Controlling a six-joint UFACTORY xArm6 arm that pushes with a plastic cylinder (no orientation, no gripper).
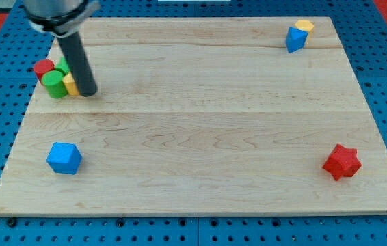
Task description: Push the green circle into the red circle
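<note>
One wooden board (200,137) carries every block. My tip (88,91), a bare rod with nothing to open or close, stands against a yellow block (69,85) at the view's left. The green circle (55,83) already touches the red circle (43,67) (contact looks complete); little seems left.

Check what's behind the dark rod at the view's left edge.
My tip stands before a cluster: a red circle, a green circle touching it, and a yellow block partly hidden by the rod. More green shows behind; its shape is covered.
</note>
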